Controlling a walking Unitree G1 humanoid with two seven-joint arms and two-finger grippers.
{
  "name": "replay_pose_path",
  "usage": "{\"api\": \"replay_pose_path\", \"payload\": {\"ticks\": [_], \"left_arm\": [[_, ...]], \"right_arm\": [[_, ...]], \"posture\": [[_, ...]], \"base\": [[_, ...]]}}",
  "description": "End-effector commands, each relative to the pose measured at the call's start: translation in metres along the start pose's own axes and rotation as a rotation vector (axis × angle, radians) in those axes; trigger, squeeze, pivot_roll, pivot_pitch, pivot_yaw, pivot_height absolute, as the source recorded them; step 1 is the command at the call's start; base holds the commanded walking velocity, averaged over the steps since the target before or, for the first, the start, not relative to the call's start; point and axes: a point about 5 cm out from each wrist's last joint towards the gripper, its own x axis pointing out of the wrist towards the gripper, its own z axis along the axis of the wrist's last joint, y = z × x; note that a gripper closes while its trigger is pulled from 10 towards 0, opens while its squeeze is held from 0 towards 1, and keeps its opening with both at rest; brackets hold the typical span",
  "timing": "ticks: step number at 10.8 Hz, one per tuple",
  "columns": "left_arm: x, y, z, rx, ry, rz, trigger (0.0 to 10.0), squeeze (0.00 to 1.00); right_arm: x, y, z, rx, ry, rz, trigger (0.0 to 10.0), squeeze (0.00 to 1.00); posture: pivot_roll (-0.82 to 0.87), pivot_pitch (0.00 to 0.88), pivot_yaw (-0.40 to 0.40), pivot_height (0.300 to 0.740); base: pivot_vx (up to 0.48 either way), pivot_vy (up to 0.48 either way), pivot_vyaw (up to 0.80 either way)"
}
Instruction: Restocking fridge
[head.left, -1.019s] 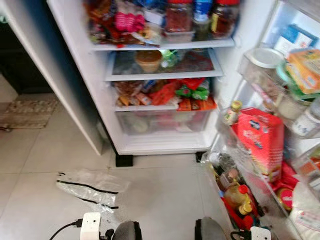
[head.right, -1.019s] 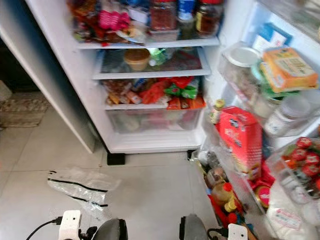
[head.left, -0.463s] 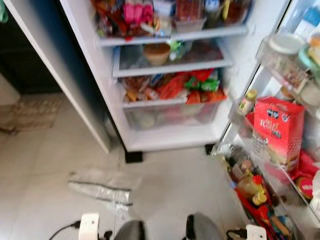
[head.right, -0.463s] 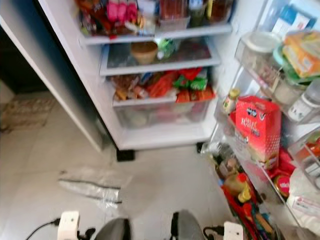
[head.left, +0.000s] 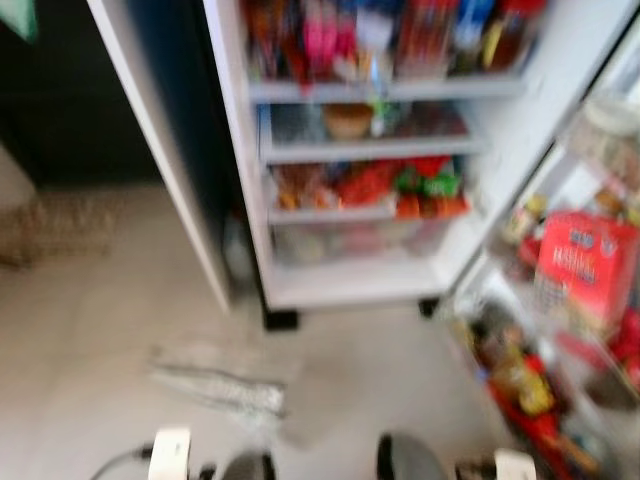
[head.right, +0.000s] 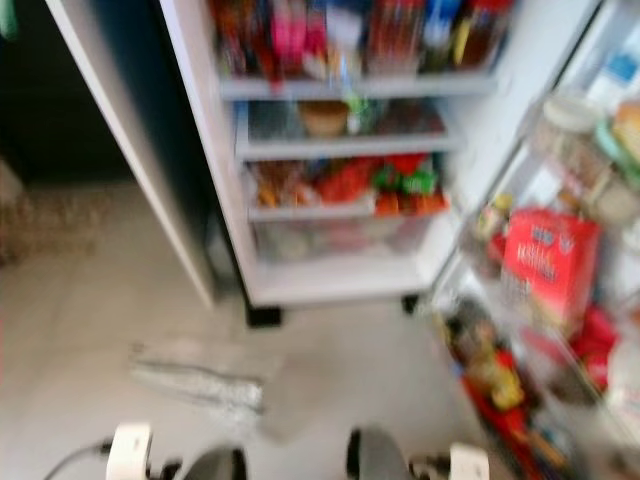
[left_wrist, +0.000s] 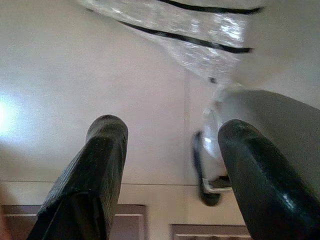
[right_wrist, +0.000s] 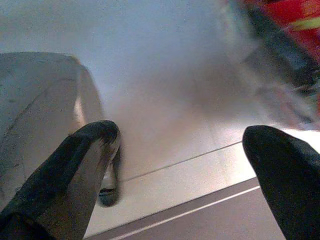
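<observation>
Swinging left, the blurred head view has slid the open white fridge (head.left: 380, 285) rightward, so the robot is probably turning or walking, not stocking. Left gripper (left_wrist: 172, 155) and right gripper (right_wrist: 182, 152) hang wide open, empty, above the pale tiled floor (head.left: 90, 330), where a clear plastic bag (head.left: 220, 380) lies near-left of the fridge.

Motion blur smears the fridge (head.left: 370, 150) shelves' packed goods beyond telling.

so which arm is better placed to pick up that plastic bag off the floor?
Probably left. The clear plastic bag lies on the floor on the robot's left, just ahead of the open, empty left gripper. The right gripper, also open, hangs nearer the fridge door.
</observation>
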Motion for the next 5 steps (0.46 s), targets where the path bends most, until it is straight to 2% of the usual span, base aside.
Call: {"api": "replay_pose_path", "payload": {"ticks": [1, 5], "left_arm": [[-0.0030, -0.0035, -0.0127, 0.004, 0.041, -0.008, 10.0, 0.00], [-0.0031, -0.0041, -0.0129, 0.003, 0.039, -0.007, 10.0, 0.00]], "right_arm": [[-0.0067, 0.0391, -0.0271, -0.017, 0.106, 0.143, 10.0, 0.00], [-0.0068, 0.0390, -0.0273, -0.017, 0.106, 0.142, 10.0, 0.00]], "posture": [[-0.01, 0.179, 0.062, 0.635], [-0.01, 0.178, 0.063, 0.635]], "base": [[0.000, 0.480, 0.00], [0.000, 0.480, 0.00]]}}
